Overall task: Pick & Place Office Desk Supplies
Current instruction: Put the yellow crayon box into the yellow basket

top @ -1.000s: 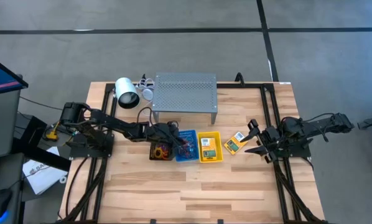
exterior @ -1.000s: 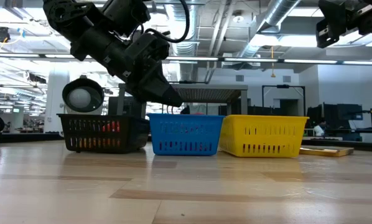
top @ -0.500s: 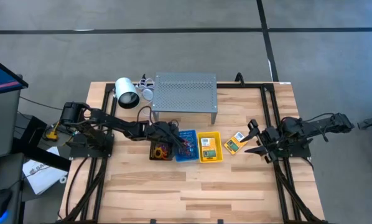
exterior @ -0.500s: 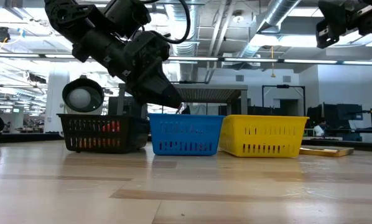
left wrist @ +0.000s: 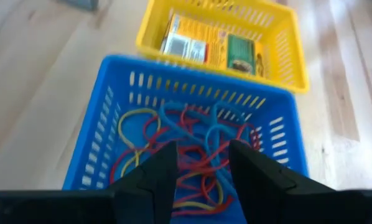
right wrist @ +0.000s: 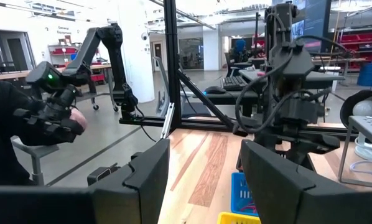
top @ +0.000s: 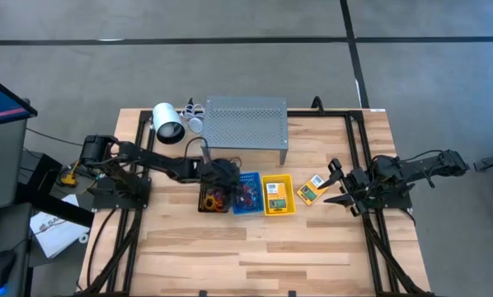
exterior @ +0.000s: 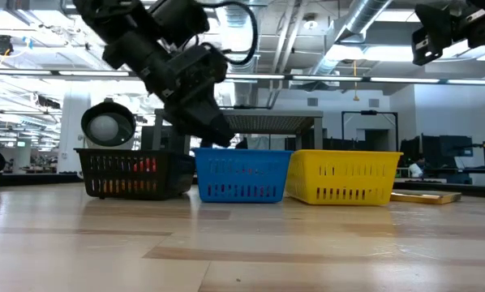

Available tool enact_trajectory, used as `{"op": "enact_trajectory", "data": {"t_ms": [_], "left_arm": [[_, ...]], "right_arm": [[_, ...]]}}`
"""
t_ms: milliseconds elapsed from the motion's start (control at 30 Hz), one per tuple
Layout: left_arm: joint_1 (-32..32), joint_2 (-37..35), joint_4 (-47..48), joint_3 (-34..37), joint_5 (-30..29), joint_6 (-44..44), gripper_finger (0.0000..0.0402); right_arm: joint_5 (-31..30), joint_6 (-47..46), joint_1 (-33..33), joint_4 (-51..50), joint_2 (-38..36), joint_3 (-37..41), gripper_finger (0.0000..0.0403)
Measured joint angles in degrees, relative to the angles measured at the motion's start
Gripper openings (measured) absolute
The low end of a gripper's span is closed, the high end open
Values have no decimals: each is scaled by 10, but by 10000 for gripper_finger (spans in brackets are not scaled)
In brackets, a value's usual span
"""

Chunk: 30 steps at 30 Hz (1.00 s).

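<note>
3 baskets (top: 278, 206) in row, left pincer (top: 227, 176) above, crayon box (top: 311, 190) beside

Blue basket (top: 252, 205) sits right under the left gripper (top: 230, 177), seen over the rim in the wrist view. Black basket (top: 204, 202) is touching it on one side, yellow basket (top: 278, 210) just beside it on the other, farther from the gripper. All three stand in a row on the wooden table (top: 255, 256). Just past the gripper stands the grey perforated shelf (top: 246, 122), with the white cylinder (top: 167, 124) near the shelf's end. Well apart, off the table, a person (right wrist: 5, 124) in a dark sleeve grips a dark control handle (right wrist: 52, 115).
</note>
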<state>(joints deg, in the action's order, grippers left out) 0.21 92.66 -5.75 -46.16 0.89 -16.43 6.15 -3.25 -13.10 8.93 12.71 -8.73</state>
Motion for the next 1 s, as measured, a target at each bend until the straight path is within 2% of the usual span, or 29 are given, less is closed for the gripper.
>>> {"op": "enact_trajectory", "data": {"t_ms": [267, 733, 1000], "left_arm": [[-2, -5, -4, -44, 0, 57, 141], [-2, -5, -192, -46, 0, 156, 137], [-2, -5, -214, -46, 0, 130, 138]], "right_arm": [[0, -15, 0, -6, 0, 0, 193], [-2, -8, 0, 23, 0, 0, 193], [-2, -17, 0, 23, 0, 0, 193]]}}
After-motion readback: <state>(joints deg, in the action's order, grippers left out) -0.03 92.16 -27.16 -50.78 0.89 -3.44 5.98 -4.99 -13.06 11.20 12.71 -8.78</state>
